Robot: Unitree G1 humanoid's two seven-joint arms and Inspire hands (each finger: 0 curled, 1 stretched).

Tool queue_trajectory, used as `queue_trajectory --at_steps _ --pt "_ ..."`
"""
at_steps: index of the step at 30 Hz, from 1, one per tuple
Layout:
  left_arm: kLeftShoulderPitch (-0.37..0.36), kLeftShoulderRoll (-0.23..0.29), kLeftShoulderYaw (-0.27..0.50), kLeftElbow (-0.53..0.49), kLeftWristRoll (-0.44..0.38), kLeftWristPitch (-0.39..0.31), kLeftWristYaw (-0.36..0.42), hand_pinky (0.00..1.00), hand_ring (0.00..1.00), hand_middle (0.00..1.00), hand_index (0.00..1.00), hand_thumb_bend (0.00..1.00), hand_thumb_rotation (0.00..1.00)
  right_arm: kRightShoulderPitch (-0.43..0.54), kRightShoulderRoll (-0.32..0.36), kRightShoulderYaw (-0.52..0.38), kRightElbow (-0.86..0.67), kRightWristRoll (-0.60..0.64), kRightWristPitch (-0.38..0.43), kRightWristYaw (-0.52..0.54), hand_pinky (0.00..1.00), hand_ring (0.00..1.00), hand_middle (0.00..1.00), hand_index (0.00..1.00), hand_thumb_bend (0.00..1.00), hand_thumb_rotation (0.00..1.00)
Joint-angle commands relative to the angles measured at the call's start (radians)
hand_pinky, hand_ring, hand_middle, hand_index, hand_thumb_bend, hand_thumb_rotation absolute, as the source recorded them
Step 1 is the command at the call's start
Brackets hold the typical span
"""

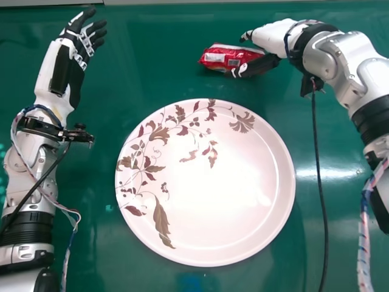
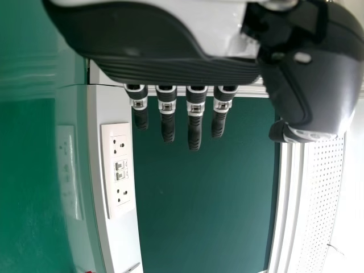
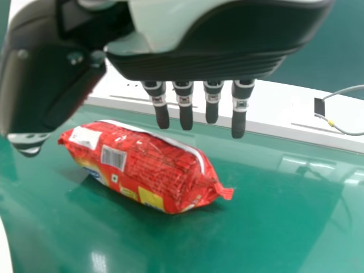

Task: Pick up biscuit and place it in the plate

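Holding nothing, our right hand (image 1: pixel 272 36) spreads straight-fingered by the red biscuit packet (image 1: pixel 216 56), on the table (image 1: pixel 146 73) beyond the plate (image 1: pixel 237 213) at twelve o'clock; our left hand (image 1: pixel 80 47), equally released, lies towards ten-thirty.

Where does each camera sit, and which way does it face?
Head view: on the head, facing forward and down at plate and red packet; left robot hand and right robot hand, with arms, show.
Left wrist view: at that wrist, looking past the left robot hand toward a socket panel.
Right wrist view: at that wrist, looking past the right robot hand at the packet.
Head and right wrist views share the packet and right robot hand.
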Motion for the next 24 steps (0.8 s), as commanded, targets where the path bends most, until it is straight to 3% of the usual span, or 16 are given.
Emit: queue_trajectory --at_steps 1,9,24 --pt "0.023 0.013 0.011 -0.021 -0.008 0.006 -0.002 1.0 0.95 0.9 0.96 0.49 0.56 -0.029 0.013 0.009 0.031 0.009 -0.005 -0.012 0.84 0.93 1.0 1.0 1.0 0.49" --pt "0.041 0.031 0.026 -0.057 -0.016 0.04 0.007 1.0 0.92 0.89 0.96 0.46 0.54 -0.052 0.046 0.018 0.114 0.024 -0.014 -0.036 0.82 0.93 1.0 0.99 1.0 0.51" --pt "0.054 0.057 0.05 -0.097 -0.022 0.066 0.012 1.0 0.94 0.9 0.95 0.51 0.54 -0.039 0.081 0.009 0.184 0.099 -0.038 -0.017 0.77 0.9 0.96 0.96 1.0 0.48"
